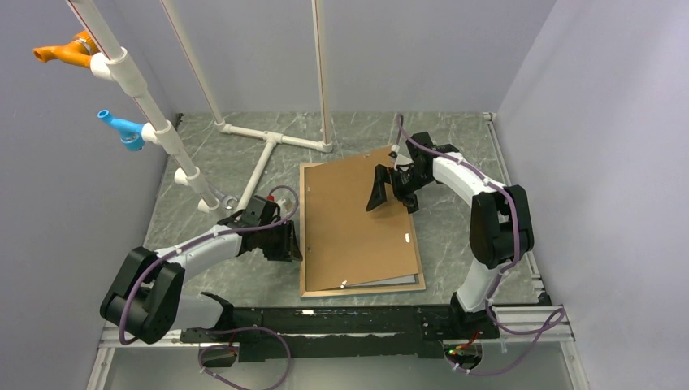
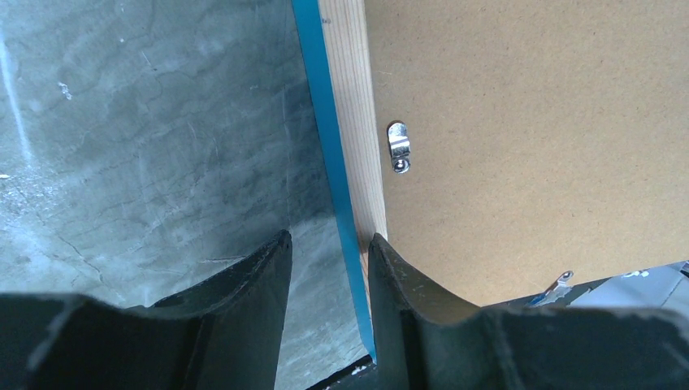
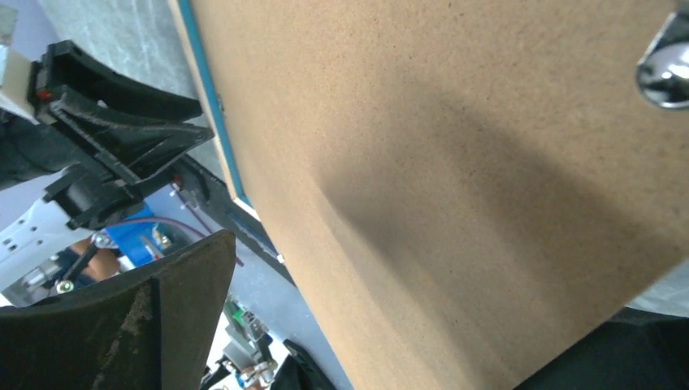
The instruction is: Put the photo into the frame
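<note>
Your left pincer (image 2: 329, 240), fingers narrowly parted astride the left rail of the frame (image 2: 353, 122), should press it flat on the bench (image 1: 455, 146). The right pincer (image 1: 378, 195) is wide open above the brown backing board (image 1: 349, 227); the photo is not clearly in view.

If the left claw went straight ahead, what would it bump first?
Probably the frame: its blue-and-wood edge lies right ahead of the left gripper, between its open fingers. Depth is unclear.
</note>
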Controlling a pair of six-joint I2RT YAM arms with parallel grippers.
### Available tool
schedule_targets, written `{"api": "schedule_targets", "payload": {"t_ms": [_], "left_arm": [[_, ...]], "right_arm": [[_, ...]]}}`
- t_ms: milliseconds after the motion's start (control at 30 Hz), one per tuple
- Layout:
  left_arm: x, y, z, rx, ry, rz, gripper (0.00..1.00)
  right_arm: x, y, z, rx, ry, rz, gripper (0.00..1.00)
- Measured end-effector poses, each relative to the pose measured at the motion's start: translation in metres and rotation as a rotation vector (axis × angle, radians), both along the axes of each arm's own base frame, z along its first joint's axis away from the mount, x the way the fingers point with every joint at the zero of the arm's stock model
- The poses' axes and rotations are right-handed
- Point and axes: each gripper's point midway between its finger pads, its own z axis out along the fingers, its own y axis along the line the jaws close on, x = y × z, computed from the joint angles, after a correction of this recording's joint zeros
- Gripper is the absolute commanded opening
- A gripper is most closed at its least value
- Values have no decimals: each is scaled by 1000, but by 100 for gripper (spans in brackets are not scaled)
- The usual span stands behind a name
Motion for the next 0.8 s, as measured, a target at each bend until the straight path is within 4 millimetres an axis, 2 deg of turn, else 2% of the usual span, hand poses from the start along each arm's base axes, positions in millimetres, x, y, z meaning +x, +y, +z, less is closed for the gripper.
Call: {"api": "schedule_targets", "payload": {"t_ms": [800], "left_arm": [[4, 5, 1, 39, -7, 22, 46]], "right_arm": [[14, -39, -33, -342, -81, -61, 100]]}}
